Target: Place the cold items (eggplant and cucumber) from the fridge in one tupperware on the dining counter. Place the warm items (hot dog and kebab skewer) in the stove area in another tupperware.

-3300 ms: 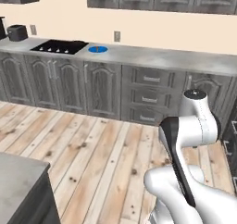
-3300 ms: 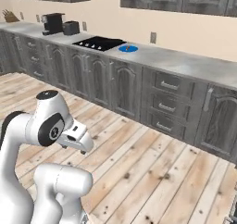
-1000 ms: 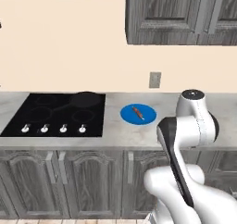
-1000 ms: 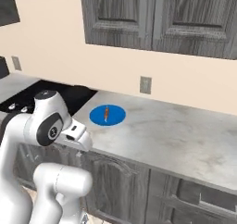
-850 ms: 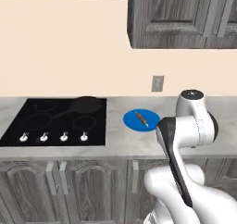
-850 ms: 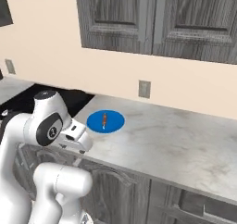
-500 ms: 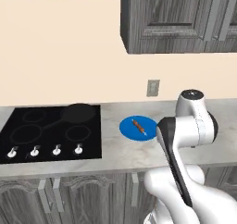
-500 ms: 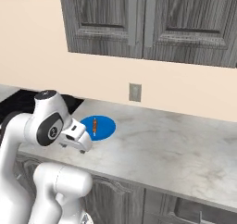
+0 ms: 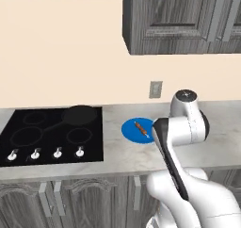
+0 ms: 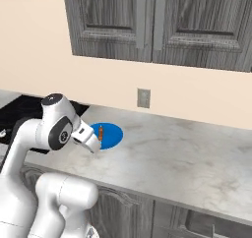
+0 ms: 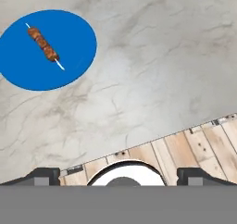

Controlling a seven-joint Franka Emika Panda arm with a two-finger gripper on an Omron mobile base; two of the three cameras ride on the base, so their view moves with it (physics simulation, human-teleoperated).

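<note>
Unlabelled marble counter, kebab skewer on plain blue plate

Grey wood cabinets hang on a beige wall above a marble counter.

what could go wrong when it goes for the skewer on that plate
The kebab skewer is thin and lies flat on the blue plate, so the open gripper may close over it, or nudge the plate along the counter. Its stick tip could snag, tilting the meat off.
</note>
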